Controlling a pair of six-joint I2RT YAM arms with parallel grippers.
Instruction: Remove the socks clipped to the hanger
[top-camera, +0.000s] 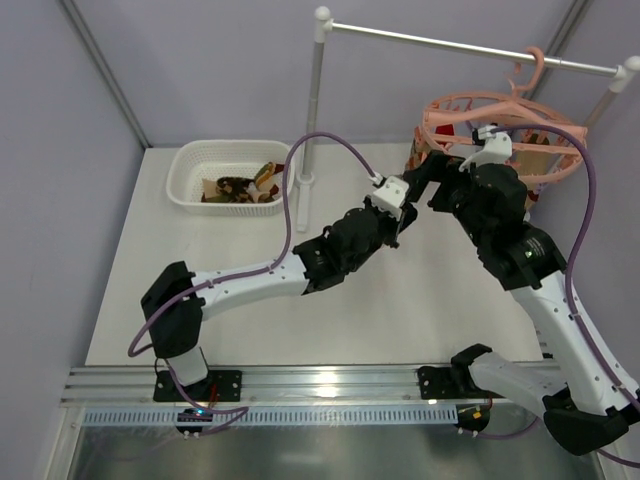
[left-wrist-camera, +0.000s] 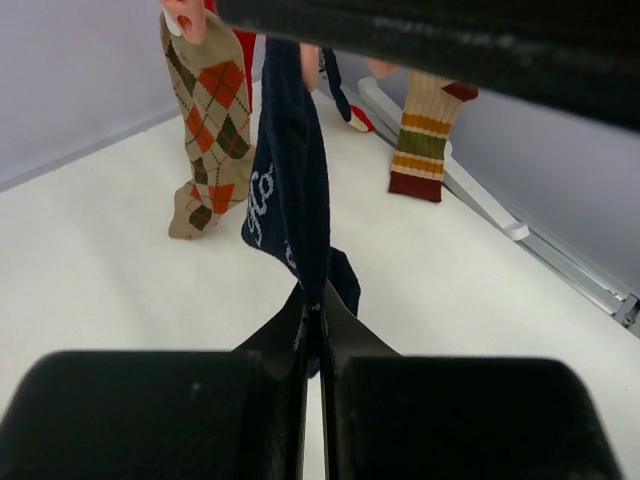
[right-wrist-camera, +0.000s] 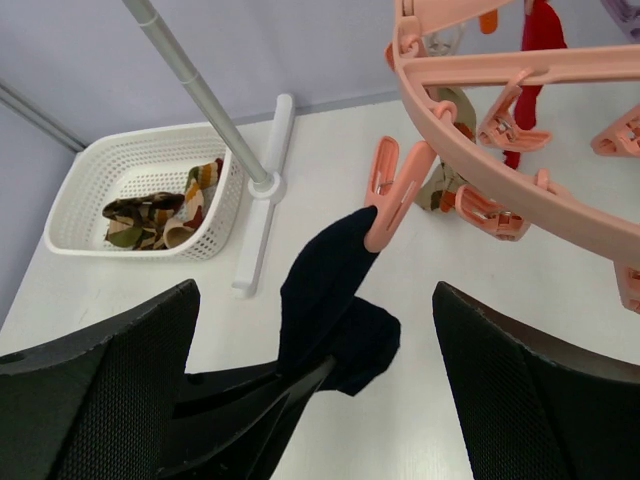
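Observation:
The salmon-pink ring hanger hangs from the white rail at the back right. A dark navy sock hangs from one of its pegs. My left gripper is shut on the lower part of this navy sock; its fingers show in the right wrist view. My right gripper is open, with its jaws wide on either side of the sock just below the ring. An argyle sock, a striped sock and a red sock hang beyond.
A white basket at the back left holds several patterned socks. The white rail stand's upright and foot stand between the basket and the hanger. Both arms meet near the hanger.

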